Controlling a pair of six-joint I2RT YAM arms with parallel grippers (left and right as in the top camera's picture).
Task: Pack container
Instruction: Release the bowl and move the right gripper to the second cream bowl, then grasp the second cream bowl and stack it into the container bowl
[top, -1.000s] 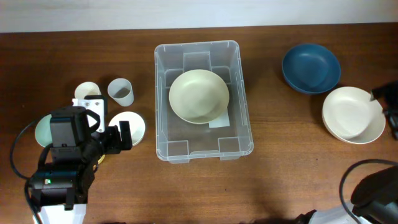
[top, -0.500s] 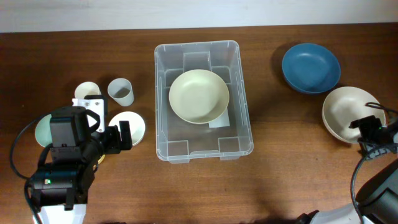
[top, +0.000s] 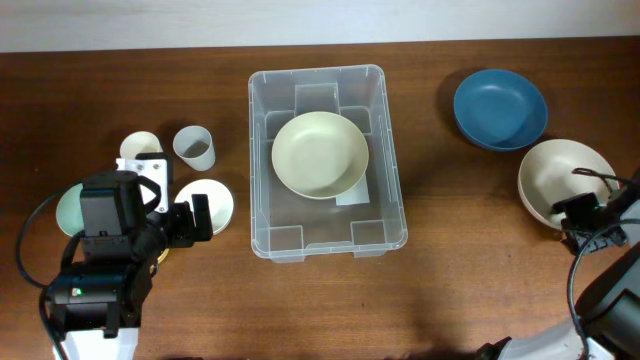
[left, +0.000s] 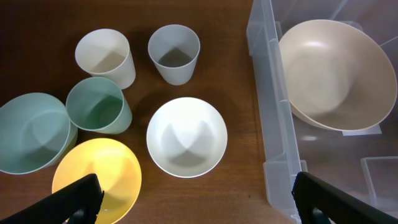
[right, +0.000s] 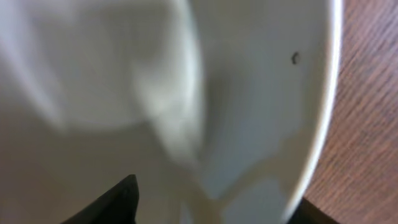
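The clear container (top: 257, 150) stands mid-table with a cream bowl (top: 320, 154) inside it; the left wrist view shows its wall (left: 270, 124) and that bowl (left: 336, 74). My left gripper (top: 190, 222) is open and empty (left: 196, 202), hovering just in front of a small white bowl (left: 186, 137). My right gripper (top: 580, 212) is at the front rim of a large white bowl (top: 556, 172). In the right wrist view its jaws (right: 214, 202) are open and straddle that bowl's rim (right: 261, 93), one finger inside and one outside.
A blue bowl (top: 500, 109) sits at the back right. Left of the container are a yellow bowl (left: 96, 180), a green cup (left: 96, 104), a green bowl (left: 31, 132), a white cup (left: 102, 57) and a grey cup (left: 174, 53).
My right gripper has come in from the right edge and dropped to the white bowl's front rim. The left arm and the dishes have not moved.
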